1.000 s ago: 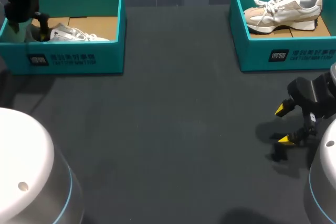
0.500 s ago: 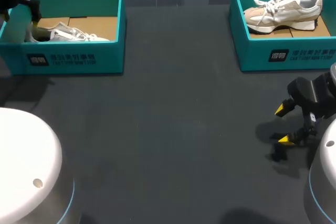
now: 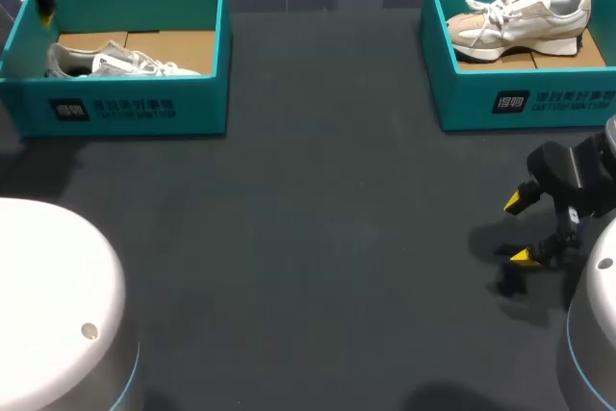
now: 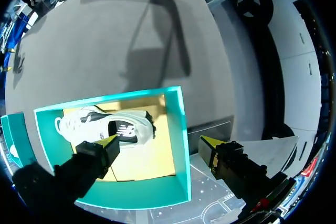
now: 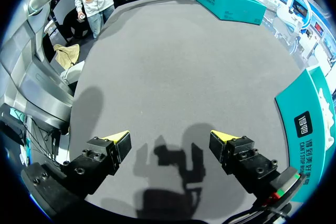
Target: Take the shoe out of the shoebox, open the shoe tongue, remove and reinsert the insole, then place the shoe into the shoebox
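Observation:
A white and grey shoe lies on its side in the left teal shoebox. My left gripper hangs above that box's far left corner, clear of the shoe. From the left wrist view the same shoe lies on the box's cardboard floor, well below my open left gripper, which holds nothing. A beige and white shoe lies in the right shoebox. My right gripper stands open and empty low over the table, in front of that box, as the right wrist view's gripper confirms.
Dark grey table stretches between the two boxes. The right box's wall stands beside my right gripper. The white arm bases fill the near corners.
My left gripper has risen out of the left shoebox and drawn back toward the far left corner, leaving the shoe lying in the box. The right arm has not moved.

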`<act>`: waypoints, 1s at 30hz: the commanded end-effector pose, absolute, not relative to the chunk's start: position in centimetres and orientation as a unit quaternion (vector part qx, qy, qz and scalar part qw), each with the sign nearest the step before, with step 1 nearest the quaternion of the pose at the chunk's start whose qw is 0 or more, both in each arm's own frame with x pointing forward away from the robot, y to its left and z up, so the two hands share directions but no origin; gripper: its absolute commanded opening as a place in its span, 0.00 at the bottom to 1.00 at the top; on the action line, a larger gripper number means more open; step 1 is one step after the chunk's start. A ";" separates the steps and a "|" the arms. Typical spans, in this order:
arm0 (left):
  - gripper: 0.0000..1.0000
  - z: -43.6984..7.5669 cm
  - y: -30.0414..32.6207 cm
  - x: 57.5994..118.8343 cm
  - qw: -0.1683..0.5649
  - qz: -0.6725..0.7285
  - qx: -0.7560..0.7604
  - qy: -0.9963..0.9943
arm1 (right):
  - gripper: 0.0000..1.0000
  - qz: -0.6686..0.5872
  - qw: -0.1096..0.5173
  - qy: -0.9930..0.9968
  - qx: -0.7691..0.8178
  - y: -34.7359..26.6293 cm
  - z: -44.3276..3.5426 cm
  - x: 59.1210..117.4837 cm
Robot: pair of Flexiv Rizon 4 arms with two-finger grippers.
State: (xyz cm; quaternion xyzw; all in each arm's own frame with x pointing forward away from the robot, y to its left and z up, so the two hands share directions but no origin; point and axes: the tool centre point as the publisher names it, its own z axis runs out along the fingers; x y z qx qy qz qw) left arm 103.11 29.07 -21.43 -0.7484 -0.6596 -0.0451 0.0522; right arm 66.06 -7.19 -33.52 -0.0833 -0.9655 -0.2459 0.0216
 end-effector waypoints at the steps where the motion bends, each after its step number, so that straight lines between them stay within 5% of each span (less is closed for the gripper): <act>1: 1.00 -19.9 29.1 101.8 0.050 -0.057 -0.747 -0.660 | 1.00 -0.245 0.020 -0.966 -0.083 -7.2 -33.5 65.9; 30: 1.00 -17.6 29.0 101.8 0.049 -0.026 -0.740 -0.670 | 1.00 -0.245 0.020 -0.966 -0.083 -7.2 -33.5 65.9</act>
